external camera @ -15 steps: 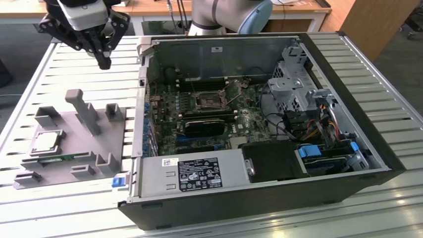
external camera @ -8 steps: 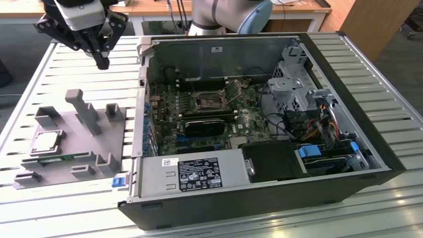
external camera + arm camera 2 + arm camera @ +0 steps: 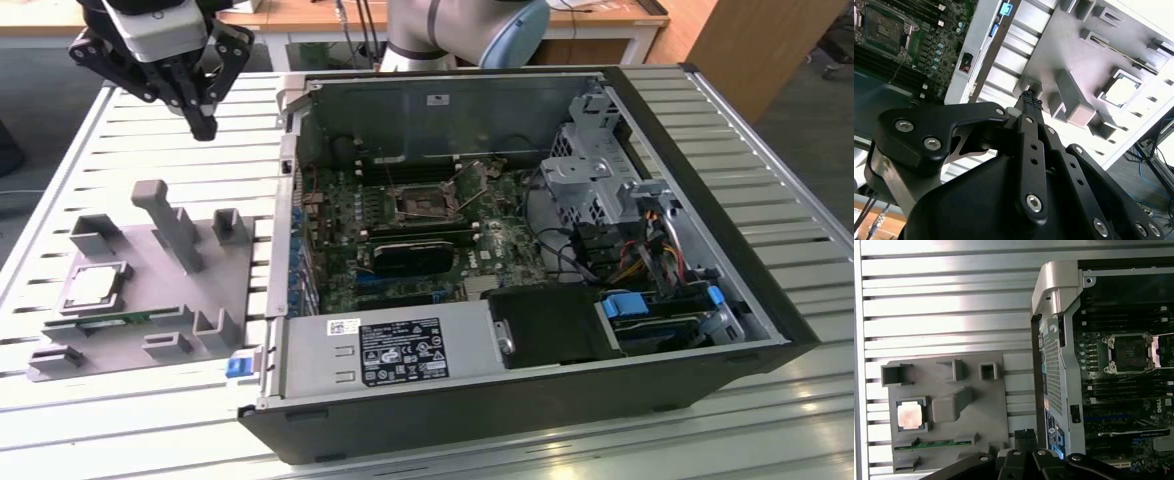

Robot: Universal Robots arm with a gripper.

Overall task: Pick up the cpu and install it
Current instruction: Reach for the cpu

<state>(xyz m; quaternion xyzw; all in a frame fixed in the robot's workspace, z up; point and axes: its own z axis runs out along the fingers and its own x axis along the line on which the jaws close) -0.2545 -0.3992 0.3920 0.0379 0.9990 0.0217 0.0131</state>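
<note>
The cpu (image 3: 94, 287) lies flat in its pocket on the grey holder (image 3: 167, 295), just beside the open computer case (image 3: 534, 420), so I think the picking-up step has not begun. Further in, the socket (image 3: 420, 205) on the green board looks empty. Furthest back, the gripper (image 3: 200, 128) hangs high, well apart from the chip, its fingers pressed together on nothing. I guess grabbing the chip calls for them to spread and drop straight over it.

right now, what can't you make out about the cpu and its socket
- cpu underside: hidden, metal top up in the grey tray, first wrist view.
- socket pins: too small, exterior view.
- part of the tray: covered by the gripper, first wrist view.
</note>
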